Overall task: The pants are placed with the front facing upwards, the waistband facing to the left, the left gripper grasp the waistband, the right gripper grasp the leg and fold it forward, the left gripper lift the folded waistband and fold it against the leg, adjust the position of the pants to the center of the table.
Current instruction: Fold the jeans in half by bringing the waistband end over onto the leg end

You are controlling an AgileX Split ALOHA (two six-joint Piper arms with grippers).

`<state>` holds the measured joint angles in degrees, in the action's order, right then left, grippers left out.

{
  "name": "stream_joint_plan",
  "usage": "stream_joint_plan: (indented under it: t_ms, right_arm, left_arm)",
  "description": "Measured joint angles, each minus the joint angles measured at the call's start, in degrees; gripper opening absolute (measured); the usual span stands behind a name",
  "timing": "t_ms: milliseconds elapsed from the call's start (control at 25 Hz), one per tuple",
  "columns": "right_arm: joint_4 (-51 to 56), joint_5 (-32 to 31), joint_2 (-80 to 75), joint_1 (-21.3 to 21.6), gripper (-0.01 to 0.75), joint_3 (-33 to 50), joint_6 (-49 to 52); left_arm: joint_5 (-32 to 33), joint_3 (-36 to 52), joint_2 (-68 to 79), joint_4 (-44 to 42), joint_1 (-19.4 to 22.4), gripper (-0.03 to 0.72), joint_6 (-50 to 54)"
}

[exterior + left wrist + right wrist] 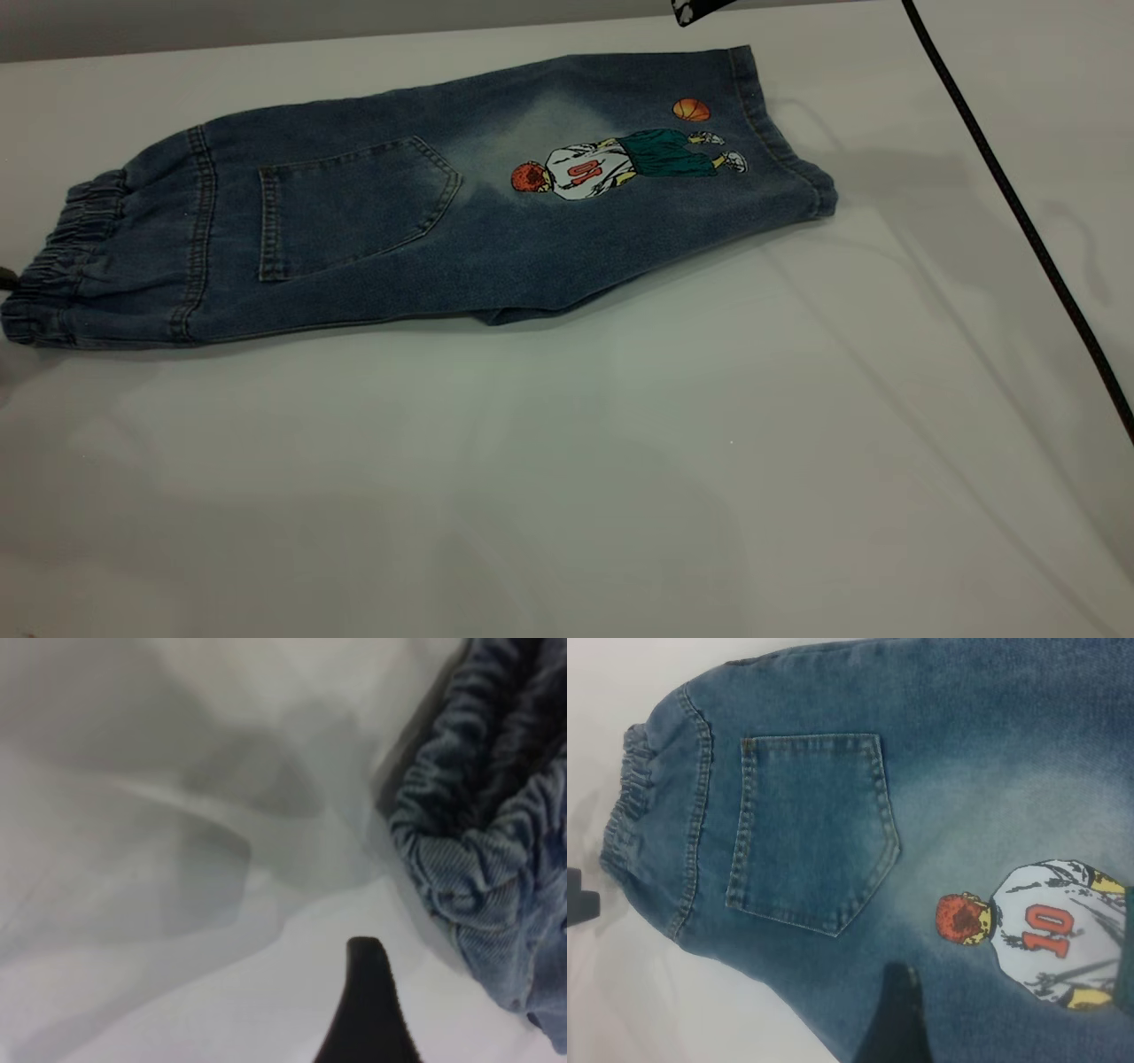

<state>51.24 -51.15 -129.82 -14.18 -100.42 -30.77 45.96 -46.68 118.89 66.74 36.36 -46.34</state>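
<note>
The left tool [368, 1010] shows only one black serrated finger [370, 992] in its wrist view, hovering over bare table just beside the gathered waistband [483, 815] and not touching it; whether this tool is open or closed cannot be told. In the exterior view a small dark bit of it sits at the far left edge next to the waistband. The right tool [695, 9] appears there as a black tip with white marks at the top edge, above the hem of the leg [709, 133]; its wrist view shows one dark blurred finger [897, 1019] over the denim, and its state cannot be told either. The pants [425, 204] lie folded lengthwise on the white table [620, 461], waistband to the left, back patch pocket [354, 204] and basketball-player print [620, 164] facing up. A black cable [1019, 213] crosses the table's right side.
</note>
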Motion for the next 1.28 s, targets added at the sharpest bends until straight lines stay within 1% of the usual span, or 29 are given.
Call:
stream_joint_plan:
  t_ms: [200, 440, 520, 760, 920, 1040, 1280]
  right_arm:
    - [0.0, 0.0, 0.0, 0.0, 0.54, 0.0, -0.1]
    - [0.0, 0.0, 0.0, 0.0, 0.54, 0.0, -0.7]
    - [0.0, 0.0, 0.0, 0.0, 0.54, 0.0, -0.7]
    - [0.0, 0.0, 0.0, 0.0, 0.54, 0.0, -0.7]
    - [0.2, 0.0, 0.0, 0.0, 0.54, 0.0, -0.8]
    - [0.3, 0.0, 0.0, 0.0, 0.54, 0.0, -0.8]
    - [0.4, 0.0, 0.0, 0.0, 0.54, 0.0, -0.9]
  left_arm:
    - [-0.2, -0.3, 0.0, -1.0, 0.0, 0.496, 0.0]
    - [-0.4, -0.3, 0.0, -0.8, 0.0, 0.603, -1.5]
    - [-1.8, -0.3, 0.0, -0.6, 0.0, 0.615, -1.5]
    - [-3.2, -0.4, 0.0, 1.2, 0.0, 0.615, -1.4]
    - [-2.5, -0.4, 1.9, 5.0, 0.0, 0.612, -3.7]
    - [-0.3, -0.4, 3.8, 7.8, 0.0, 0.605, -5.5]
    - [-1.0, -0.4, 5.7, 14.2, 0.0, 0.593, -10.3]
